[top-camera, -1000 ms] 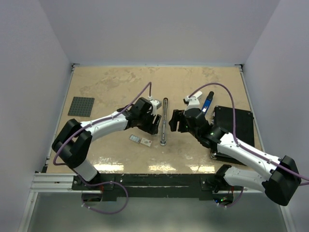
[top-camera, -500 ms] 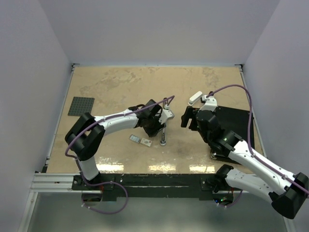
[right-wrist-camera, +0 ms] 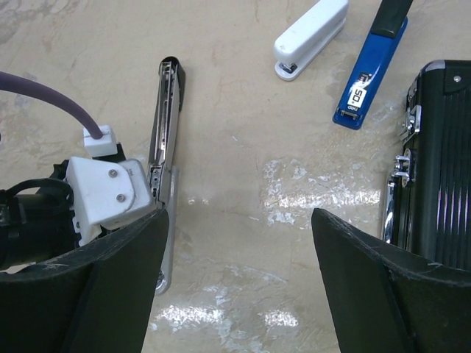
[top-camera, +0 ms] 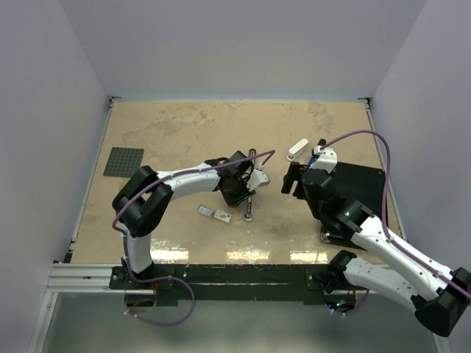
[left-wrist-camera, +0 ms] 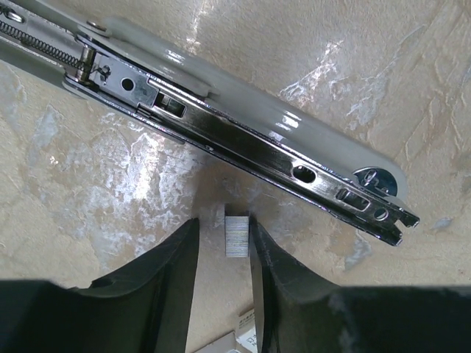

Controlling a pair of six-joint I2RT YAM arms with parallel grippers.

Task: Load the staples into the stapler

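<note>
The beige table [top-camera: 169,125] had a mottled, glossy top. On its right side lay a black case [top-camera: 368,184]; only the right wrist view showed its ribbed lid and metal latches. The overhead view alone gave the dark grey studded plate [top-camera: 124,162], well apart at the left.

The right gripper [right-wrist-camera: 237,220] hung over bare table with its jaws wide apart and nothing between them. The left gripper [left-wrist-camera: 222,223] was low over the stapler [left-wrist-camera: 243,140], which lay opened out flat. It had a grey plastic body and a long chrome channel with holes and a thin coil spring at one end. These details were seen best from the left wrist.

The right wrist view showed also a blue stapler [right-wrist-camera: 366,73] with a black top and a white stapler [right-wrist-camera: 313,35], both near the case. From above, the blue one was almost hidden behind the arm.

The staples box [top-camera: 223,216], whitish and flat, lay just beside a grey tray piece [top-camera: 205,211], near the front end of the stapler. What was inside them I could not tell.

Smallest was a short silvery strip of staples [left-wrist-camera: 236,237] between the left fingers [left-wrist-camera: 173,279], near the channel but apart from it. It lay against one finger and a gap showed at the other, so the jaws were not closed on it.
</note>
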